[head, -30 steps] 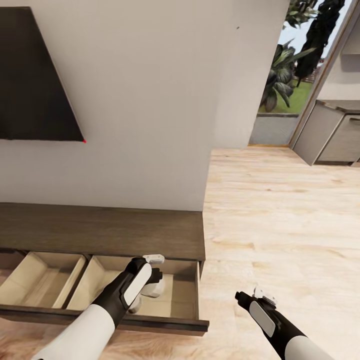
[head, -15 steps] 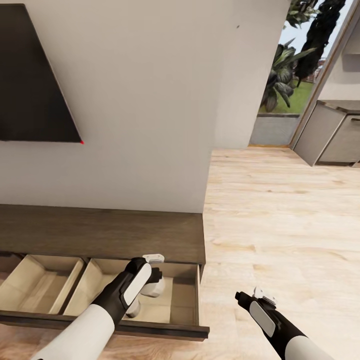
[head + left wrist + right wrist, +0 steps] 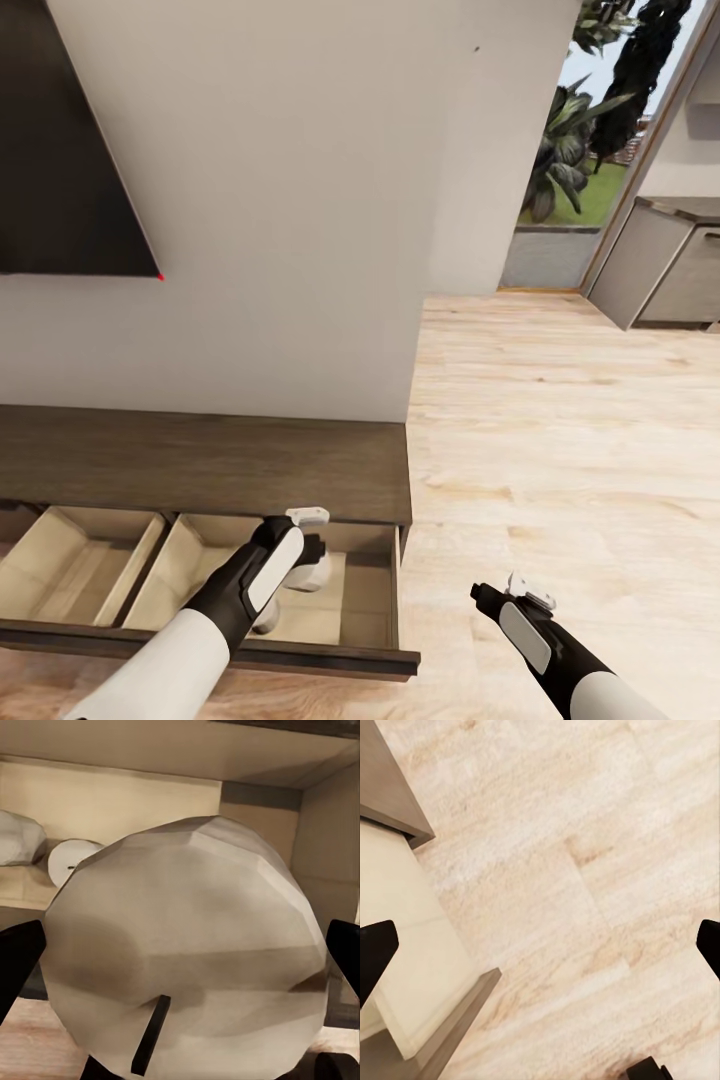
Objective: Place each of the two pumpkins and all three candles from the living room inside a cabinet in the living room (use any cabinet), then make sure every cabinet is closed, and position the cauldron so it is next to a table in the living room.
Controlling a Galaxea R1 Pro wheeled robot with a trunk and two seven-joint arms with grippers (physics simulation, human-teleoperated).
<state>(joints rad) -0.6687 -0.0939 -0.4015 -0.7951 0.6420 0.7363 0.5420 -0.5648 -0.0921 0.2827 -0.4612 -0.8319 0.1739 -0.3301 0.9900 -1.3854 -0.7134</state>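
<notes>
Cream-white stubby wax candle (image 3: 187,945) clamped in left gripper (image 3: 180,952) over dark wood cabinet (image 3: 200,465) drawer; light, rigid, slick; grip sides. Right gripper (image 3: 540,945) apart.

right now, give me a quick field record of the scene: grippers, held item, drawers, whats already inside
left gripper: shut on cream-white candle, over the right open drawer
right gripper: open, empty, above the plank floor beside the cabinet
drawers: two open, tan insides
already inside: another cream-white candle by the front panel, plus a pale object I cannot identify
TV: on the wall above the cabinet
</notes>
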